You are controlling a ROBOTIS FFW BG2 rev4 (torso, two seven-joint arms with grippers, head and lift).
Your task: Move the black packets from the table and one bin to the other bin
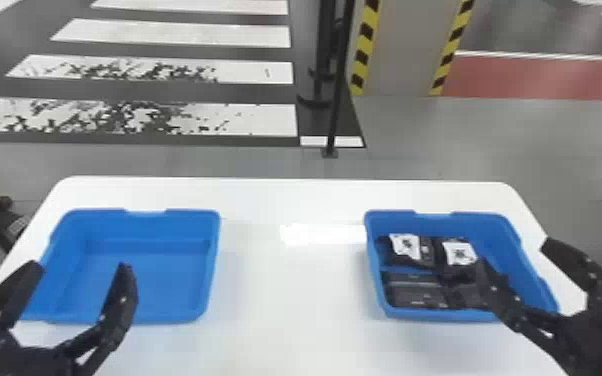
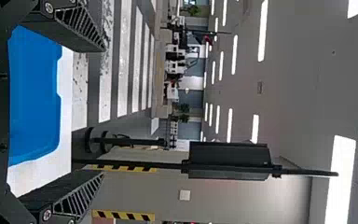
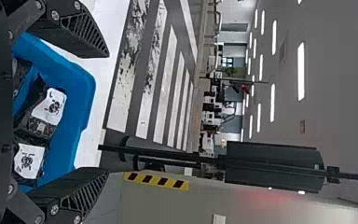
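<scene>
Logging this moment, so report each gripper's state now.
Left gripper: open, holding nothing, at the left bin.
Right gripper: open, holding nothing, at the right bin.

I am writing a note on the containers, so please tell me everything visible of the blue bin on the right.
The blue bin is a shallow, open-topped box, apparently plastic, with rounded corners and a slight dip in its far rim. It stands upright on the white table. Black packets lie inside, mostly toward its left; the two far ones show white labels. The open right gripper is at its right side; whether a finger touches it, I cannot tell.
</scene>
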